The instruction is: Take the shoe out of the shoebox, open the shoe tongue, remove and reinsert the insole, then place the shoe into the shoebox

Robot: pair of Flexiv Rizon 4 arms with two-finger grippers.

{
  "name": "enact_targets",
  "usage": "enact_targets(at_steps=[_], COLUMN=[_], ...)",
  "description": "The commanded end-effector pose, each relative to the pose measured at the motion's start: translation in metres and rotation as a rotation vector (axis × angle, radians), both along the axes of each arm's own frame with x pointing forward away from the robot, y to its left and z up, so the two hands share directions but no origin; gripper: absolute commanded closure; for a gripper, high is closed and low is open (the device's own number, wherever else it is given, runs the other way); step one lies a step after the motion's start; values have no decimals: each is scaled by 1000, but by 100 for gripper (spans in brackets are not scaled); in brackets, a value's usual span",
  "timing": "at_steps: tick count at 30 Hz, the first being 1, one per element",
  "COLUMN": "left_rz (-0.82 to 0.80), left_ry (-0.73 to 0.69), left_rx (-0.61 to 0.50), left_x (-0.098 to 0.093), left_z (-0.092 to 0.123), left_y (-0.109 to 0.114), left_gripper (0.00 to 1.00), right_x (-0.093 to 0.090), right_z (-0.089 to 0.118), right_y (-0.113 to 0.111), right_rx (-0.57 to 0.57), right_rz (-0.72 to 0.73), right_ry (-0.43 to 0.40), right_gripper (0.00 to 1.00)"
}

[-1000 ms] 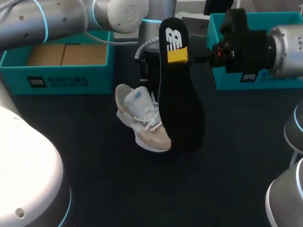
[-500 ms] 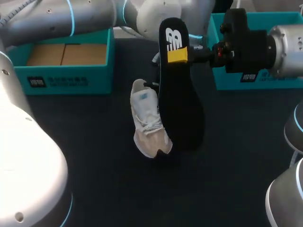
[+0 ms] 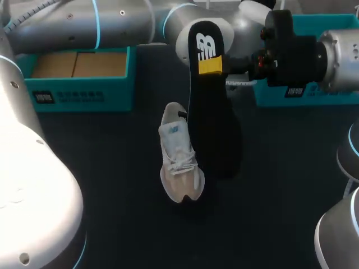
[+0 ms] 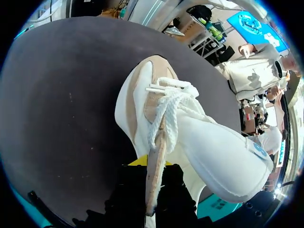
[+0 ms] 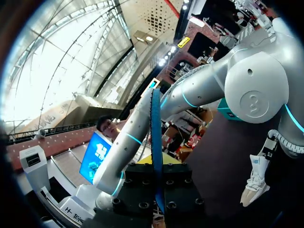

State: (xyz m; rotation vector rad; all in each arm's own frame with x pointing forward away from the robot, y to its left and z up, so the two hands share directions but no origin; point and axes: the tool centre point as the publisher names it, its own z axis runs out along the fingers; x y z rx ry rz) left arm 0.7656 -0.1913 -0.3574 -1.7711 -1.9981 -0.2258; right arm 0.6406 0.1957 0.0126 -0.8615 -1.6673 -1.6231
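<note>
A white and beige shoe (image 3: 178, 154) hangs over the dark table with its toe toward the front, close beside the insole. My left gripper (image 4: 153, 176) is shut on the shoe (image 4: 190, 128), pinching the beige edge of its opening, laces ahead of the fingers. In the head view that gripper is hidden behind the insole. The black insole (image 3: 210, 106) stands upright, heel end up, with my right gripper (image 3: 211, 65) shut on it near the top. In the right wrist view the insole (image 5: 156, 137) shows edge-on between the fingers, and the shoe (image 5: 255, 180) hangs below my left arm (image 5: 251, 85).
A teal shoebox (image 3: 78, 92) with a cardboard floor stands at the back left. A second teal box (image 3: 269, 92) sits at the back right, behind my right wrist. Dark tabletop (image 3: 112, 185) lies under and in front of the shoe.
My left arm has swung to the right, carrying the shoe closer to the insole and turning its toe toward the front. The right arm and insole have stayed still.
</note>
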Motion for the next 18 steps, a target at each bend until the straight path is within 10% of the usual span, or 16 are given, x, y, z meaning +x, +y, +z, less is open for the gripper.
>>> enact_targets(at_steps=[1, 9, 11, 12, 18], left_rz=[-15, -26, -34, -40, -22], left_ry=[11, 22, 31, 51, 89], left_rx=[36, 81, 66, 57, -59], left_x=[-3, -5, -5, -5, 3], left_z=[-10, -29, -27, -25, 0], left_y=[-2, -1, -2, -2, -5], left_gripper=[100, 100, 55, 0, 0], right_x=[1, 1, 1, 1, 1], right_z=[0, 0, 0, 0, 0], right_y=[3, 3, 3, 3, 3], right_rx=[-3, -3, -3, -3, -3], right_rz=[-1, -1, -1, -1, -1], right_ry=[2, 2, 2, 2, 2], right_gripper=[100, 100, 100, 100, 100])
